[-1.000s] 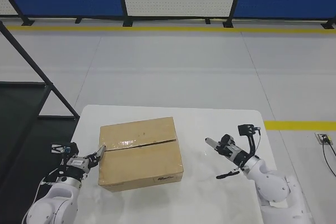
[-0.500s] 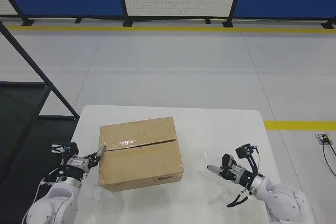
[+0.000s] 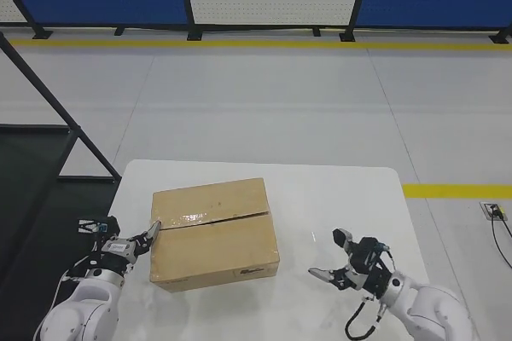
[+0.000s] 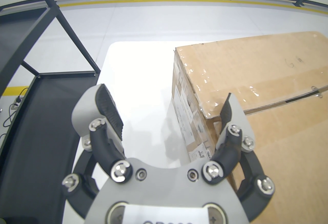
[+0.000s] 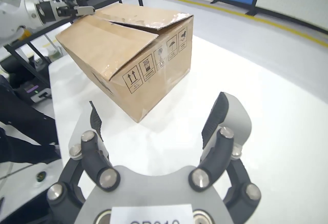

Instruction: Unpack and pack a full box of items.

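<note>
From the top view, the closed box [image 3: 213, 232] sits left of centre on the white worktop [image 3: 341, 192]. The left jaws rest at its left end, right where the seam [image 3: 226, 216] between the flaps runs out. The right jaws hover over bare worktop, well apart from the box.

The left wrist view shows these jaws spread wide and empty. One pad [image 4: 226, 109] is above the lid edge and the other pad [image 4: 109, 107] is over the worktop. Contact cannot be judged, but the placement looks suited to catching a flap end.

In the right wrist view the jaws are wide open and hold nothing, facing the box's near corner [image 5: 139, 117]. The far flap [image 5: 143, 16] gapes slightly.

Room is generous on the right side. The left is tighter, with the worktop edge and a black rack [image 3: 34, 162] close by.
</note>
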You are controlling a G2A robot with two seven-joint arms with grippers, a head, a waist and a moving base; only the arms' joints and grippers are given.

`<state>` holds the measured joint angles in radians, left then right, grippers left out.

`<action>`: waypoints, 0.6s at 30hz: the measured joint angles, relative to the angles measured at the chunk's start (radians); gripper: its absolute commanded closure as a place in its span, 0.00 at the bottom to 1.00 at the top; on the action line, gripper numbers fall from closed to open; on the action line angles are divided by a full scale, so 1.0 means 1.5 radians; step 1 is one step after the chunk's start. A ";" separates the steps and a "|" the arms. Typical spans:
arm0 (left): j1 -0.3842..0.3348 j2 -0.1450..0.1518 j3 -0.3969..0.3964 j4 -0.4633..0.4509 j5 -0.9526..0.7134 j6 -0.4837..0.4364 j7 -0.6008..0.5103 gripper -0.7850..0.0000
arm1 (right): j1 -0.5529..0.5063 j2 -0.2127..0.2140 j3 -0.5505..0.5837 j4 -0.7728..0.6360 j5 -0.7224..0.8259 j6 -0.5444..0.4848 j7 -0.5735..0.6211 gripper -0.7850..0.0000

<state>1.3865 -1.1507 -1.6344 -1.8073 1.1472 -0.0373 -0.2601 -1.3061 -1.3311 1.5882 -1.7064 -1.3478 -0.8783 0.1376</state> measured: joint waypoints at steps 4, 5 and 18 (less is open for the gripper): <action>0.000 0.000 0.000 0.000 0.000 0.000 0.000 0.00 | -0.011 0.004 -0.049 0.016 -0.213 0.100 -0.135 0.00; 0.000 0.000 0.000 0.000 0.000 0.000 0.000 0.00 | -0.011 0.004 -0.056 0.021 -0.247 0.121 -0.144 0.00; 0.000 0.000 0.000 0.000 0.000 0.000 0.000 0.00 | 0.000 0.002 -0.078 0.037 -0.259 0.127 -0.122 0.00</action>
<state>1.3865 -1.1507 -1.6344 -1.8073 1.1472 -0.0373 -0.2601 -1.3066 -1.3281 1.4710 -1.6512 -1.7365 -0.6875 -0.0460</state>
